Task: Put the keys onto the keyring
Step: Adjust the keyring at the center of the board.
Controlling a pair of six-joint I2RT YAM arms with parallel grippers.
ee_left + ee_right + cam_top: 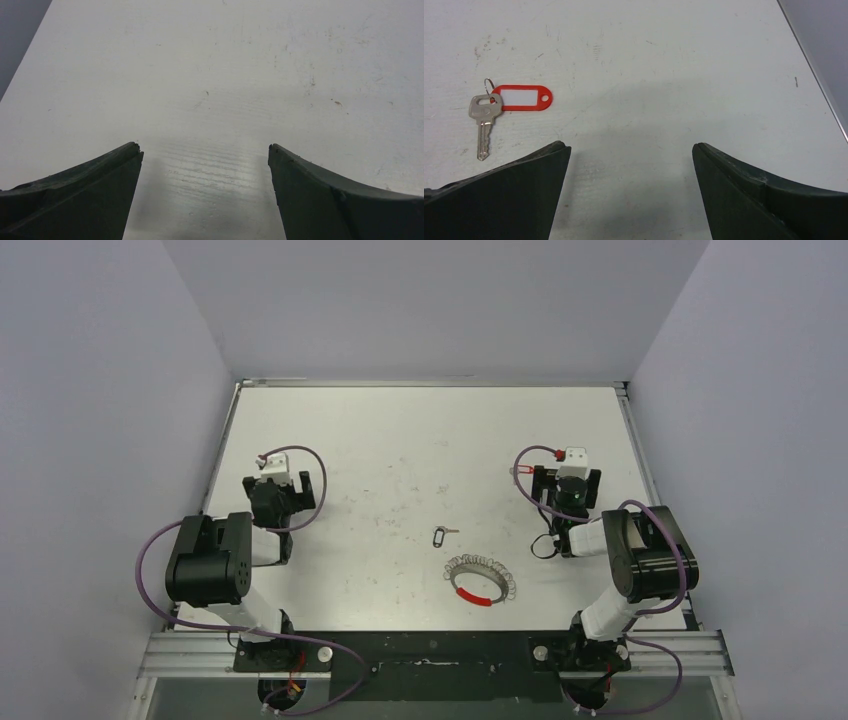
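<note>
From above, the white bench (400,440) carries the large thin metal keyring (481,580), red-sleeved on one arc, near the front edge and right of centre. The tiny loose key (441,536), with a dark-rimmed oblong tag, lies just beyond it, not touching.

At the left wrist, the left pincer (205,147) gapes wide over scuffed bench, gripping nothing.

At the right wrist, the right pincer (630,146) also gapes wide, with nothing in it. Ahead to its left lie a silver key (483,125) and a red plastic tag (521,97), joined by a small wire ring.

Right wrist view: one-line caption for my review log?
Open right tool above the white table; a silver key ringed to a red tag lies ahead to its left.
</note>
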